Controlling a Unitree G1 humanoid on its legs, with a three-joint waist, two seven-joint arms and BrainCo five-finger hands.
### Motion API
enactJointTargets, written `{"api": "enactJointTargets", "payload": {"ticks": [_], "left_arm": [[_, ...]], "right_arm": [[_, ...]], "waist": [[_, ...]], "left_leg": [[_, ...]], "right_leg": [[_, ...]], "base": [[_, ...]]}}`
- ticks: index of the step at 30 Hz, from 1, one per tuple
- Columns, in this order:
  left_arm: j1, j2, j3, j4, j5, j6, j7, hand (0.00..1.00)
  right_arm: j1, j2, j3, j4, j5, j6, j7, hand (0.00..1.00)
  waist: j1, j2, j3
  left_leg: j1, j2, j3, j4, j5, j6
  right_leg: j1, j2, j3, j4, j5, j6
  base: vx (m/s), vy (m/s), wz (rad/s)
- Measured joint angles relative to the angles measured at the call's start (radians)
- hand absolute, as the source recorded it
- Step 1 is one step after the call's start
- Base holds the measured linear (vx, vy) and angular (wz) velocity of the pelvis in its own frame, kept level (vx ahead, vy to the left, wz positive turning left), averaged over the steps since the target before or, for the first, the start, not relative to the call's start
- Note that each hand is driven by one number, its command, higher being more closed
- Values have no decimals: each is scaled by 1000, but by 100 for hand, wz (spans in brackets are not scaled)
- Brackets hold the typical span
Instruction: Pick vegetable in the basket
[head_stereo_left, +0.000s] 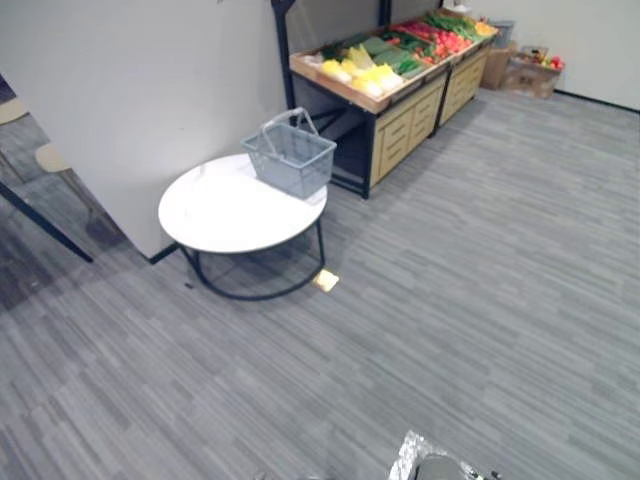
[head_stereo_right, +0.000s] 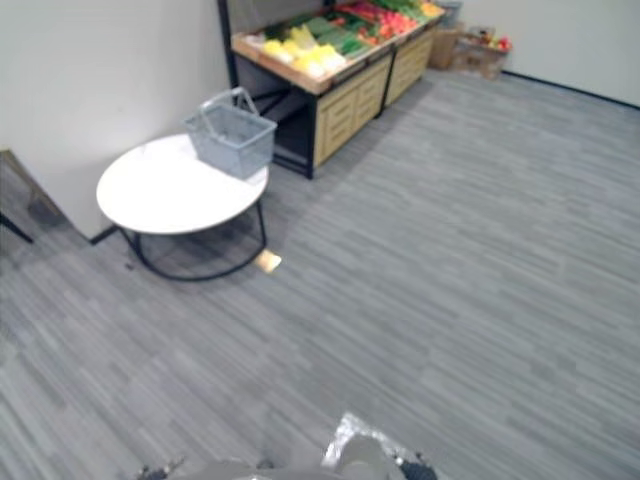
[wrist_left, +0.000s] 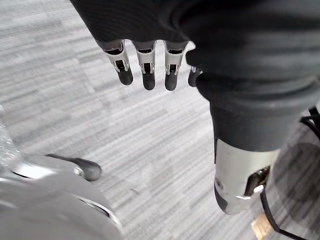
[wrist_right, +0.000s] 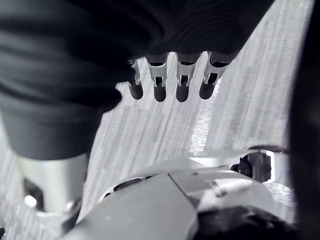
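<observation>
The left hand (wrist_left: 148, 70) hangs over the floor (wrist_left: 150, 150). Its fingers are straight, side by side with small gaps, and its thumb is apart from them. They touch and hold nothing. The right hand (wrist_right: 160, 85) is the same: fingers relaxed in a loose row above the grey floor, empty.

Both hands are low at the near edge of the scene, well apart from the work. Far to the left stands a round white tabletop (head_stereo_left: 215, 215) on a dark ring frame, close against the wall (head_stereo_left: 150, 80). The basket (head_stereo_left: 292, 160), grey with see-through walls, sits upright on the tabletop's far right edge with its handles raised. What lies inside it cannot be told from here.

The vegetables (head_stereo_left: 365, 72) are not in the basket. They lie on a wooden stand (head_stereo_left: 405, 120) just beyond the tabletop, running far and right along the wall. The yellow ones are at its near end, then the green, then the red, with more green beyond it. A box (head_stereo_left: 528, 74) sits on the floor past the stand's far end. A small yellow scrap (head_stereo_left: 326, 280) lies on the floor by the tabletop's near right side.
</observation>
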Motion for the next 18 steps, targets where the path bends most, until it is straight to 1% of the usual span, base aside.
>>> {"api": "enactJointTargets", "payload": {"ticks": [1,2,3,4,5,6,7,8,9,10,11,12,13,14,15,16,17,18], "left_arm": [[-16,-6,-1,-1,-3,0,0,0],[-41,-20,-7,-10,-7,-1,1,0],[-60,-31,-19,-22,-7,-5,0,0],[-64,-40,-19,-31,-7,-11,0,0],[-69,-52,-18,-37,-7,-19,0,0],[-68,-60,-13,-37,-7,-21,0,0],[-62,-69,9,-37,-6,-23,1,0],[-53,-76,36,-34,-6,-21,3,0],[-51,-82,53,-30,-6,-20,5,0],[-38,-92,69,-11,-6,-20,9,0],[-35,-102,77,1,-13,-20,10,0],[-36,-108,81,2,-16,-21,11,0],[-44,-110,81,2,-16,-21,13,0],[-57,-111,79,4,-17,-20,14,0],[-58,-109,79,3,-18,-21,12,0],[-58,-104,81,-5,-36,-23,13,0],[-58,-97,80,-6,-48,-23,14,0],[-58,-95,80,-7,-48,-23,14,0]], "right_arm": [[0,-5,2,-7,0,-1,0,0],[-2,-12,11,-16,0,-4,-1,0],[-9,-10,12,-19,1,-5,-1,0],[-12,-11,11,-19,1,-5,-1,0],[-17,-11,11,-17,0,-1,-1,0],[-19,-9,9,-17,0,2,-2,0],[-22,-6,8,-16,0,5,-2,0],[-24,-12,2,-14,0,5,-4,0],[-20,-15,-6,-14,0,5,-5,0],[-14,-33,-12,-9,-1,2,-1,0],[-15,-32,-12,-6,-1,3,2,0],[-15,-33,-12,-5,-1,3,1,0],[-16,-36,-12,2,-1,5,1,0],[-21,-43,-7,25,-1,5,0,0],[-23,-45,-3,32,-1,7,-1,0],[-23,-47,6,31,-2,9,-3,0],[-24,-49,18,32,-2,9,-4,0],[-30,-50,26,32,-2,9,-5,0]], "waist": [[-1,11,7],[-3,27,16],[-11,34,21],[-19,38,25],[-23,33,28],[-20,26,31],[-21,16,33],[-24,27,36],[-25,38,35],[-19,76,25],[-21,83,25],[-22,91,22],[-24,97,21],[-22,97,30],[-20,93,36],[-14,93,46],[-10,82,53],[-6,81,54]], "left_leg": [[19,10,-5,-13,0,0],[38,29,-24,-26,0,0],[49,40,-25,-40,-5,-7],[59,47,-27,-47,-17,-20],[84,51,-24,-62,-52,-47],[97,50,-21,-63,-72,-59],[126,49,-23,-59,-111,-75],[159,71,-28,-49,-167,-84],[174,94,-28,-37,-191,-80],[179,134,-35,28,-202,-86],[135,171,-60,164,-178,-89],[101,188,-84,247,-158,-92],[36,212,-112,390,-107,-107],[-69,252,-138,635,44,-138],[-104,270,-130,725,62,-157],[-156,302,-84,876,56,-151],[-199,313,-30,948,34,-141],[-217,310,-4,958,22,-137]], "right_leg": [[-16,18,-29,-82,-2,-2],[-40,55,-51,-277,9,10],[-49,80,-47,-506,54,30],[-49,87,-38,-619,94,30],[-50,86,-17,-814,177,47],[-52,80,-3,-868,198,52],[-72,59,21,-868,200,54],[-84,54,9,-799,251,32],[-95,75,-5,-749,260,31],[-106,96,-18,-668,261,29],[-91,113,-31,-628,252,1],[-77,123,-46,-619,231,-30],[-53,133,-72,-609,203,-58],[13,151,-96,-615,152,-72],[47,161,-102,-624,137,-77],[130,175,-114,-656,113,-85],[209,182,-120,-702,95,-93],[245,185,-120,-728,92,-84]], "base": [[590,-54,33],[455,-90,52],[359,-82,65],[465,-155,67],[388,-159,39],[589,-271,28],[540,-308,13],[569,-330,7],[621,-356,3],[630,-393,-1],[622,-432,9],[604,-498,21],[691,-522,36],[679,-471,35],[581,-345,28],[463,-248,20],[447,-230,18],[472,-224,14]]}}
